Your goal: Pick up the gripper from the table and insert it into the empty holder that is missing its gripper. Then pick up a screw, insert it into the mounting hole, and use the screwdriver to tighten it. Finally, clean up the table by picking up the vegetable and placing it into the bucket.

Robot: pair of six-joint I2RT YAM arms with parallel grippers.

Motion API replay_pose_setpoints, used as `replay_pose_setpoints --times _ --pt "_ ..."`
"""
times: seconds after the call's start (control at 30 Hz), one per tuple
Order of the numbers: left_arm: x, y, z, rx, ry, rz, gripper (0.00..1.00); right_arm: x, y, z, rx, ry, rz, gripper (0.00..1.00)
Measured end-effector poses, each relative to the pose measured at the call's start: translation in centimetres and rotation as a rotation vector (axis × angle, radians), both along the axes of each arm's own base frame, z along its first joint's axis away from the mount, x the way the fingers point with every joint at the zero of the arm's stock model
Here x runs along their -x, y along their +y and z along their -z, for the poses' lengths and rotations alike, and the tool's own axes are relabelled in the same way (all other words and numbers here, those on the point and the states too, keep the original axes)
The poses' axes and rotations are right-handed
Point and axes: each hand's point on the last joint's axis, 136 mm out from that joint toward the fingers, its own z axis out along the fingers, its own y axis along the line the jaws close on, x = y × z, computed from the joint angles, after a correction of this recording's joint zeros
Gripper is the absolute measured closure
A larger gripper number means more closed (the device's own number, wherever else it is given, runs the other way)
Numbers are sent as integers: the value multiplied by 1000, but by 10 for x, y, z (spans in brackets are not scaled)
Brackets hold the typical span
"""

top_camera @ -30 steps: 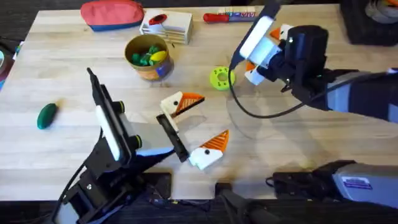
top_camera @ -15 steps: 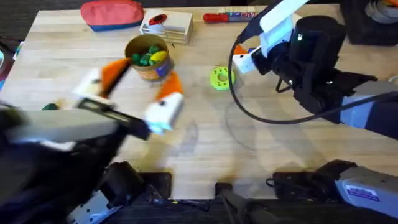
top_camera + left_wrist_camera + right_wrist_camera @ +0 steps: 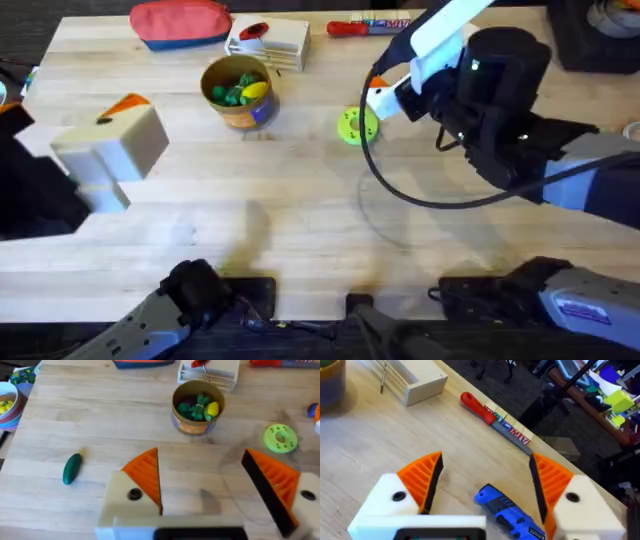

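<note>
My left gripper (image 3: pixel 200 460) hangs open high above the table (image 3: pixel 300 200), nothing between its white fingers (image 3: pixel 127 502) with orange pads. In the overhead view it looms large at the left (image 3: pixel 110 150). The dark-green vegetable (image 3: pixel 72 468) lies on the wood, left of the yellow-tan bucket (image 3: pixel 238 92) (image 3: pixel 197 404). My right gripper (image 3: pixel 486 457) (image 3: pixel 385 95) is open at the far right, tilted down over the blue screwdriver (image 3: pixel 507 512), which lies on the table between its fingers, untouched. The loose gripper, the holder and the screw are out of view.
A lime-green disc (image 3: pixel 355 125) lies right of the bucket. Along the far edge sit a red pouch (image 3: pixel 180 22), a white box (image 3: pixel 268 40) and a red-handled file (image 3: pixel 365 27) (image 3: pixel 492 420). The bucket holds green and yellow toy pieces.
My left arm has risen from the table's middle and swung left, close under the overhead camera. The right gripper has shifted slightly toward the far edge.
</note>
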Motion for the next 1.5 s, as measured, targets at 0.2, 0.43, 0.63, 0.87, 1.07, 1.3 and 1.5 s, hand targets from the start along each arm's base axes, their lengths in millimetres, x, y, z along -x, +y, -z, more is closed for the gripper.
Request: replay_pose_setpoints --times 0.2,0.43,0.63,0.87,1.07,1.3,1.5 --pt "-16 -20 8 -80 146 1 15 0 0 0 -4 1 1 9" --pt "-58 -61 45 -208 354 -11 15 0 0 0 -4 1 1 8" --pt "-68 -72 66 -216 459 -14 15 0 0 0 -4 1 1 7" --pt "-74 -26 74 -73 527 -229 15 0 0 0 -4 1 1 9" --pt "-87 32 83 41 570 -425 15 0 0 0 -4 1 1 10" --pt "-71 121 104 124 670 -662 15 0 0 0 -4 1 1 8" --pt "-71 176 123 141 712 -665 14 0 0 1 -3 3 1 9"
